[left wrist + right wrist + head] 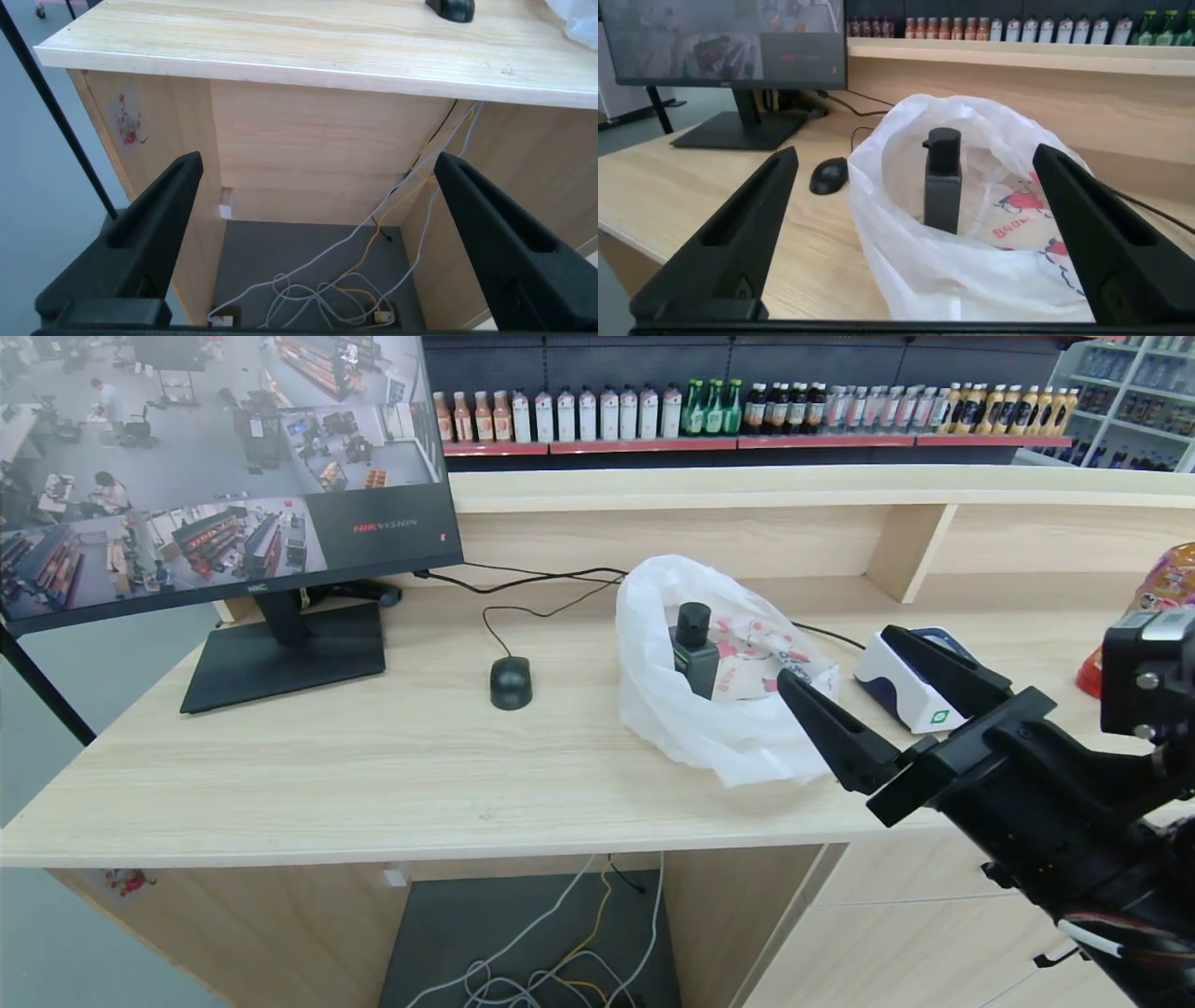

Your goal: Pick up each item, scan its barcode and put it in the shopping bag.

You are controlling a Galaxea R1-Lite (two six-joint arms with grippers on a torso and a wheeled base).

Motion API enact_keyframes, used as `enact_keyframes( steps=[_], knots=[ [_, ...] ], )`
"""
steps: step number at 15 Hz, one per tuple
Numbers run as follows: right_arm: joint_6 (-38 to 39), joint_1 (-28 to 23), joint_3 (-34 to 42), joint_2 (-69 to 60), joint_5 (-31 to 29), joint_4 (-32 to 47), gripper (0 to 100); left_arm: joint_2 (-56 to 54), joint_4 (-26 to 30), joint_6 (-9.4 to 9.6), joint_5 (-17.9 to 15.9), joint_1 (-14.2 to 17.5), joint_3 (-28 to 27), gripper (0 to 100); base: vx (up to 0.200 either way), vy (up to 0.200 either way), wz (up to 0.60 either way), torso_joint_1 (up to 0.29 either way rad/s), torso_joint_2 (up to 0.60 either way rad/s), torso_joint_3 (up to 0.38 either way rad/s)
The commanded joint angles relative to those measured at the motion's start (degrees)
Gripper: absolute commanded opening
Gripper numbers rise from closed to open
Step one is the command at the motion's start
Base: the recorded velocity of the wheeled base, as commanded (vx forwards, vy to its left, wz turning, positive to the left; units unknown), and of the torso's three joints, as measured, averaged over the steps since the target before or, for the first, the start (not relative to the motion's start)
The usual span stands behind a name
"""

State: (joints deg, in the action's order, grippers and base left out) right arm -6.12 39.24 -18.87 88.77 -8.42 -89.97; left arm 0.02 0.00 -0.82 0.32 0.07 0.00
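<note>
so the crinkly white plastic shopping bag sits on the pale woodgrain counter, boxy dark bottle upright inside, just ahead of the right gripper, black fingers spread apart. left gripper is spread wide too.

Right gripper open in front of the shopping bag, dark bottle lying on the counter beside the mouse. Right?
One thing off: the dark bottle is not on the counter beside the mouse; it stands upright inside the shopping bag, as the right wrist view shows. The right gripper is open in front of the bag, as stated.
</note>
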Motion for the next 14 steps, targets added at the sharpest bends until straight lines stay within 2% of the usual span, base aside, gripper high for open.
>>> enact_keyframes(
  steps=[1, 2, 8, 14],
  knots=[
    [0.32, -0.22, 0.59, -0.97, -0.01, -0.03, 100, -0.02, 0.0, -0.06, 0.03, 0.01, 0.0, 100, -0.2, 0.0, 0.0, 0.007, 0.0, 0.002],
    [0.49, -0.22, 1.21, -1.94, -0.01, -0.03, 100, -0.02, 0.0, -0.06, 0.03, 0.01, 0.0, 100, -0.2, 0.0, 0.0, 0.022, 0.01, 0.002],
    [1.9, -2.59, 4.46, -4.31, -0.01, -0.03, 100, -0.02, 0.0, -0.06, 0.03, 0.01, 0.0, 100, 0.0, 0.0, 0.0, 0.0, 0.0, 0.0],
    [1.99, -5.84, 4.37, -3.78, -0.01, -0.03, 100, -0.02, 0.0, -0.41, 0.03, 0.01, 0.0, 100, 0.0, -0.2, 0.0, 0.008, 0.0, 0.003]
  ],
)
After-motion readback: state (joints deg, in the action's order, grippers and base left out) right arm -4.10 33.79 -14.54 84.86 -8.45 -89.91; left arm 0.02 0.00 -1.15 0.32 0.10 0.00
